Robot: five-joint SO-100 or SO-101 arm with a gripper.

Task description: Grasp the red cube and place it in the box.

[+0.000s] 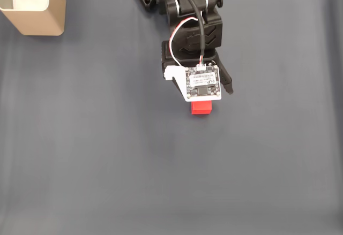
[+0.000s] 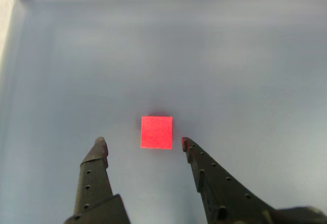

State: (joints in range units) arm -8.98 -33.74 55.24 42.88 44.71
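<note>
Wrist view shows the fingers (image 2: 142,143) spread wide, holding nothing, the small matte red cube (image 2: 156,131) just beyond their tips; grasping and boxing remain.

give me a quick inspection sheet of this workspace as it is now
Surface: dark grey-blue mat, flat and smooth; a pale strip runs along its top edge in the fixed view.
Job's things: red cube resting on the mat, apart from both fingers; box at the top left corner of the fixed view, with something white inside.
Clutter: nothing seen.
Grippers: gripper open, its tips either side of the cube's near edge; the right finger in the wrist view is close to the cube's corner, not clearly touching.
Cables: a black cable and red-white wires loop down the arm to a small circuit board.
Surroundings: nothing seen beyond the mat.
</note>
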